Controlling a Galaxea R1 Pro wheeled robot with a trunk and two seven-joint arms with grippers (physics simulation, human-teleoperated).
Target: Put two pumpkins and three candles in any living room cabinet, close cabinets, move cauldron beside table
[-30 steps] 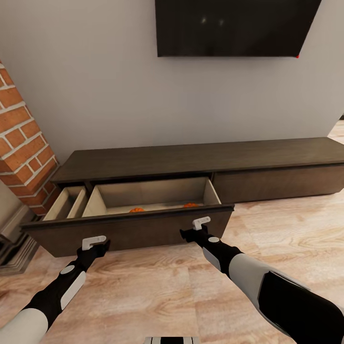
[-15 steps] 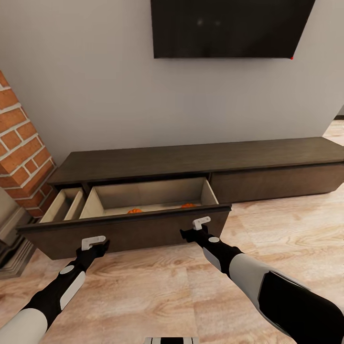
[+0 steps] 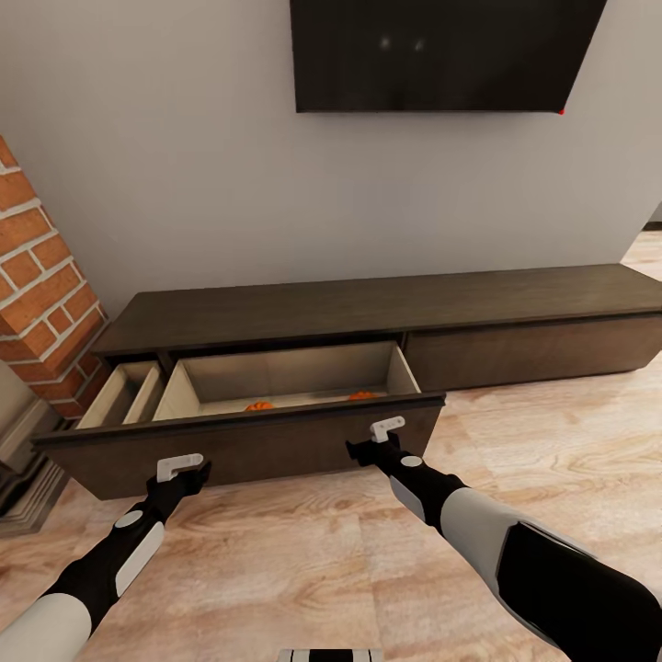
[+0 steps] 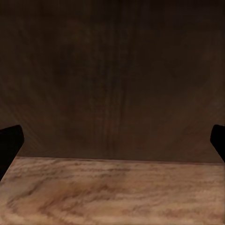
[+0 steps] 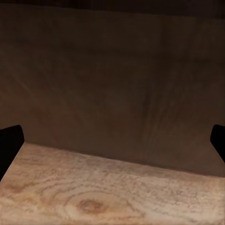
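1. Head view: between a second ago and half a second ago the whole picture slid, the TV (image 3: 446,53) and the brick fireplace (image 3: 41,276) alike, so my camera moved, not the things. Since then nothing has shifted; my arms and the drawer stand as they did. I judge I am poised to push the drawer shut, with no travel made yet.

2. Head view, the task's things: the cabinet (image 3: 515,308) runs along the far wall, its wide left drawer (image 3: 248,441) pulled out toward me. Two pumpkins (image 3: 258,405) lie on the drawer floor near its front panel, the second (image 3: 361,396) to the right. I cannot see any candles from here; the front panel hides much of the floor.

3. Head view, room: my left pincer (image 3: 183,471) and right pincer (image 3: 375,443) sit at the near face of the drawer front, low on it. The fireplace base stands close to the drawer's left end. The plank floor (image 3: 303,570) behind me to the near side is open.

4. Left wrist view: dark panel (image 4: 112,79) close ahead, floor below it, fingertips (image 4: 9,140) far apart at the frame edges, so this pincer is spread.

5. Right wrist view: the same dark panel (image 5: 112,84) over floor, fingertips (image 5: 9,140) wide apart; spread too, pinching nothing.
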